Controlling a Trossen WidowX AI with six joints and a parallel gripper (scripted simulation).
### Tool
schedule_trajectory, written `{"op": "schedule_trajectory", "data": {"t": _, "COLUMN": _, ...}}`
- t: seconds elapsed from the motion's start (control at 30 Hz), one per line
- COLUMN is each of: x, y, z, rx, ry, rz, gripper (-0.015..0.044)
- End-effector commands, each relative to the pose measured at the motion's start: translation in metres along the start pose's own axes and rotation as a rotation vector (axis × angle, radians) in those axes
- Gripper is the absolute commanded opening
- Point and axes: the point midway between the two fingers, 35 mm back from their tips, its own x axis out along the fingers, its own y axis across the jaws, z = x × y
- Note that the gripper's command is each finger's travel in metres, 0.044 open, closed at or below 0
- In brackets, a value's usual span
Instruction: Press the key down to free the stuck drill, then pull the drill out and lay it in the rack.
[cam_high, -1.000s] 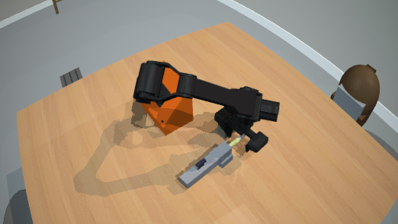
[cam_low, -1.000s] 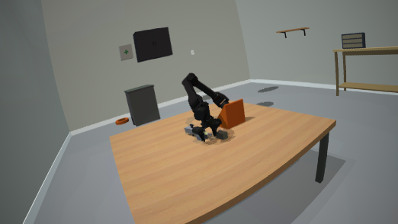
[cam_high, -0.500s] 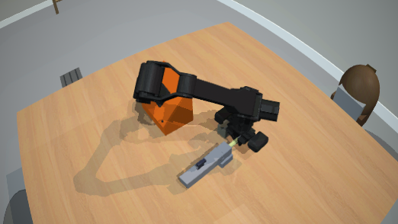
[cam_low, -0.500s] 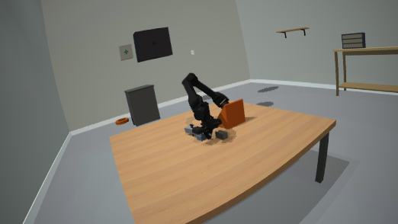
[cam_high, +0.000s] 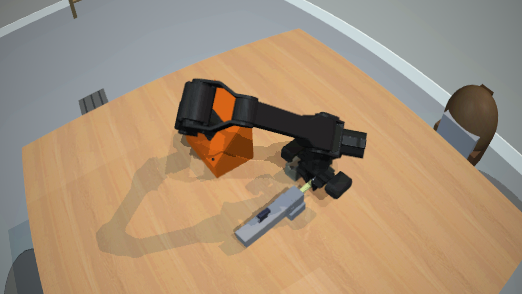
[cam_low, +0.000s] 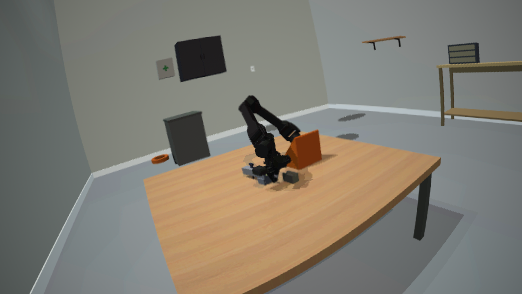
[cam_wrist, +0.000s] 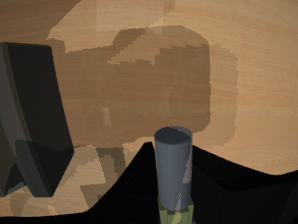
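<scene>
A grey block (cam_high: 280, 206) (cam_low: 248, 171) lies on the wooden table (cam_high: 400, 200), with a small dark key (cam_high: 263, 215) on its top. The drill (cam_high: 305, 187) (cam_wrist: 174, 165) sticks out of the block's far end; it has a pale green shaft and a blue-grey cylindrical end. My gripper (cam_high: 311, 184) (cam_low: 265, 173) (cam_wrist: 161, 147) is low over the table at that end and is shut on the drill's shaft. A small dark grey rack (cam_high: 290, 171) (cam_low: 289, 176) (cam_wrist: 36, 116) stands just beside the gripper. Whether the key is pressed down, I cannot tell.
The arm's orange base (cam_high: 225, 150) (cam_low: 305, 149) stands on the table behind the block. A chair with a brown back (cam_high: 472, 120) is at the table's right edge. A dark bin (cam_low: 186, 136) stands on the floor by the wall.
</scene>
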Motion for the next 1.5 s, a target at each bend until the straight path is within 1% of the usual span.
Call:
{"op": "schedule_trajectory", "data": {"t": 0.0, "x": -0.002, "y": 0.000, "z": -0.001, "rx": 0.005, "ry": -0.001, "rz": 0.001, "gripper": 0.0000}}
{"op": "schedule_trajectory", "data": {"t": 0.47, "x": -0.001, "y": 0.001, "z": 0.011, "rx": 0.005, "ry": -0.002, "rz": 0.000, "gripper": 0.0000}}
{"op": "schedule_trajectory", "data": {"t": 1.47, "x": -0.004, "y": 0.001, "z": 0.053, "rx": 0.006, "ry": -0.005, "rz": 0.000, "gripper": 0.0000}}
